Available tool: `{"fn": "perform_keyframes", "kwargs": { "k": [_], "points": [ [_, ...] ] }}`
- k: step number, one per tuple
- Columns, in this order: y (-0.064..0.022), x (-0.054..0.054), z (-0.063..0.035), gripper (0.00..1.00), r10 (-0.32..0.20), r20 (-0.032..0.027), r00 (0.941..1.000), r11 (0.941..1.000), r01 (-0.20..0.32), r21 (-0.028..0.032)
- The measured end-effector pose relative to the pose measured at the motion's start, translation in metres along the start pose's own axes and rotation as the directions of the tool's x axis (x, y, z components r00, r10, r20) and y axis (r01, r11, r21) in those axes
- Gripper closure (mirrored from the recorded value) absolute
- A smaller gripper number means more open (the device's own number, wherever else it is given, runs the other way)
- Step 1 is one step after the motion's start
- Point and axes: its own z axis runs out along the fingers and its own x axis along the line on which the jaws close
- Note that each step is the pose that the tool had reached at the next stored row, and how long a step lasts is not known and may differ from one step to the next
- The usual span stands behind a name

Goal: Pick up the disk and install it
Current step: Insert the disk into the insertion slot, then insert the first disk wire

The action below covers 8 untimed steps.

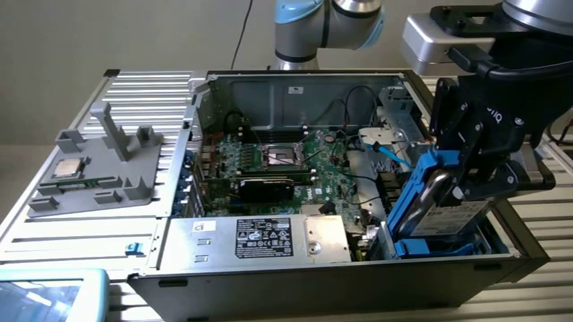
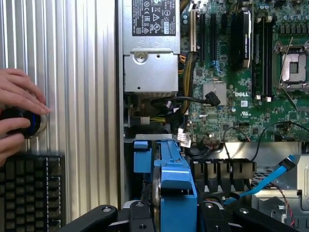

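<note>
Your disk (image 1: 445, 211) is in the gripper (image 1: 479, 186) right now. The two black fingers (image 2: 104, 216) sit one on each side of it, so the disk is right between them and they are holding it tight by its blue frame. The disk stands on its thin edge. Its long side runs up and down and leans a little, with the low end pointing into the computer. It hangs just beside the silver power box (image 1: 268, 238), on the side away from the grey tray (image 1: 107, 178), in the corner of the case (image 1: 340, 282). There is more blue plastic low in that corner, touching or nearly touching the low end of the disk. I cannot tell if it is part of the disk's frame or a slot for it. There is one arm, so it is the one near the disk. Now count with me. There is one disk, one gripper and one silver power box. One green board (image 1: 286, 157) lies next to the power box, deeper in the case. One blue cable (image 1: 394, 157) lies past the disk from the power box. One small square chip (image 1: 70, 168) sits on the grey tray, well apart from the power box. Outside the case, across the power box from the green board, one hand (image 2: 19, 108) rests on one round black knob (image 2: 21, 123), with one keyboard (image 2: 29, 191) just beside it.
</note>
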Motion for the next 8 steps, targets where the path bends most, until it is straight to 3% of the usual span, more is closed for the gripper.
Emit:
{"fn": "perform_keyframes", "kwargs": {
  "k": [4, 7, 8],
  "points": [
    [0.0001, 0.0000, 0.0018, 0.62, 0.000, -0.0003, 1.0000, 1.0000, 0.000, 0.0000],
    [0.0001, 0.0000, 0.0023, 0.48, 0.000, 0.0002, 1.0000, 1.0000, 0.000, 0.0000],
    [0.0000, 0.0000, 0.0023, 0.48, 0.000, 0.0000, 1.0000, 1.0000, 0.000, 0.0000]
  ]
}}
